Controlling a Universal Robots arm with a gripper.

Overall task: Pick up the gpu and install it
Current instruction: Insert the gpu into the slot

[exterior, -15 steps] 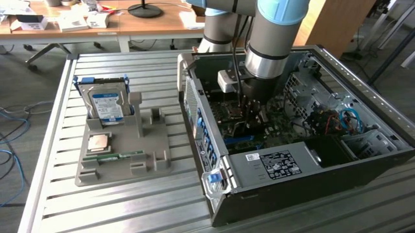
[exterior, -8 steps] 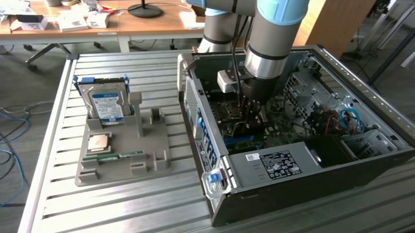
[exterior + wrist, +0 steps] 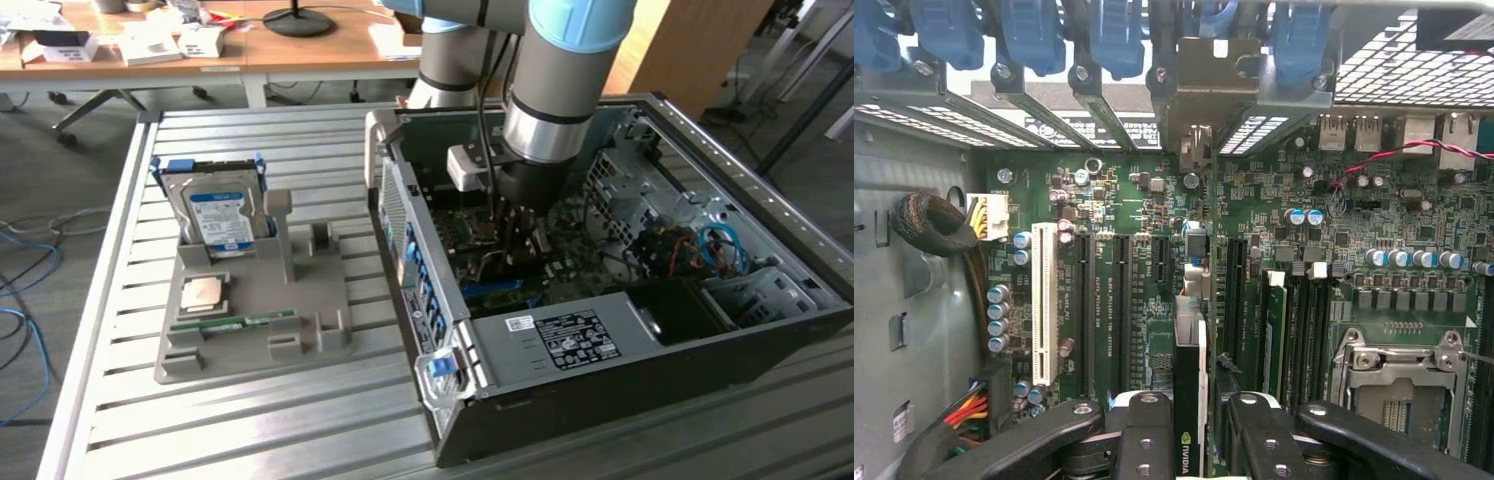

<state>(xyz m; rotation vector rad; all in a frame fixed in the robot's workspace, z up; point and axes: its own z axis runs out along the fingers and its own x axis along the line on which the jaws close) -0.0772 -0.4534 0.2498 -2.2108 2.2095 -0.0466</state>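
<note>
Gpu (image 3: 1190,390) pinched edge-on between gripper (image 3: 1192,435) fingers, held upright above motherboard (image 3: 1154,260) inside open computer case (image 3: 747,300), bracket end toward rear slot openings, so card edge lines up with expansion slot. Holder tray (image 3: 320,330) sits at exterior view's left.

We're in a robotics lab: slatted metal bench (image 3: 240,420), an opened computer case (image 3: 641,330), a wooden desk (image 3: 267,45) at twelve o'clock, loose cables (image 3: 20,290) on the floor.

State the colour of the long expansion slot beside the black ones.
White; the slot shows best in the wrist view.
</note>
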